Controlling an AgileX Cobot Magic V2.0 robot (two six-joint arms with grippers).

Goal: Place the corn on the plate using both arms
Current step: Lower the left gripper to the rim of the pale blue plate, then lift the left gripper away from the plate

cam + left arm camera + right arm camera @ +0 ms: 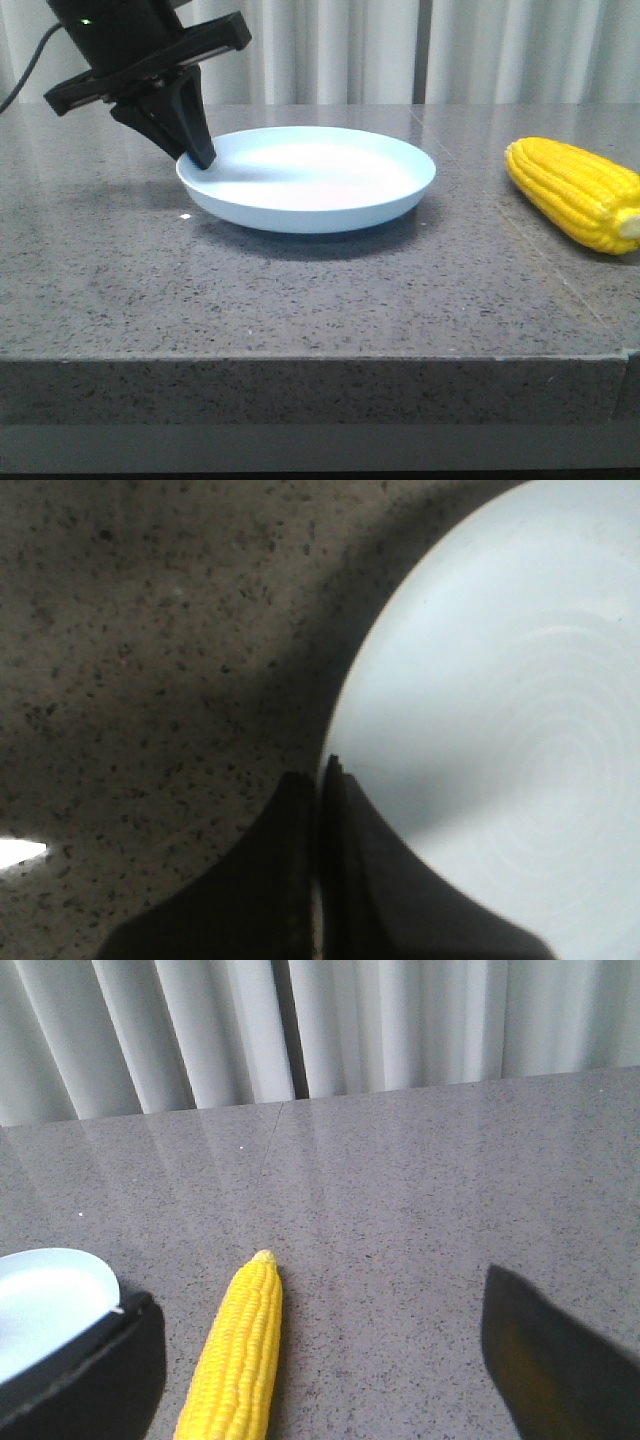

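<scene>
The left gripper [203, 158] was clamped on the left rim of the plate [310, 180] — fingers [345, 820] pinched tight on the edge. The plate sat mid-bench. The corn [573, 192] lay near the bench's right edge. The right gripper [320, 1360] hung wide apart — empty, above the corn.

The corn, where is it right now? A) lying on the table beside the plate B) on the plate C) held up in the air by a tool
A: the corn lies on the grey table, apart from the plate, with no tool touching it.
</scene>
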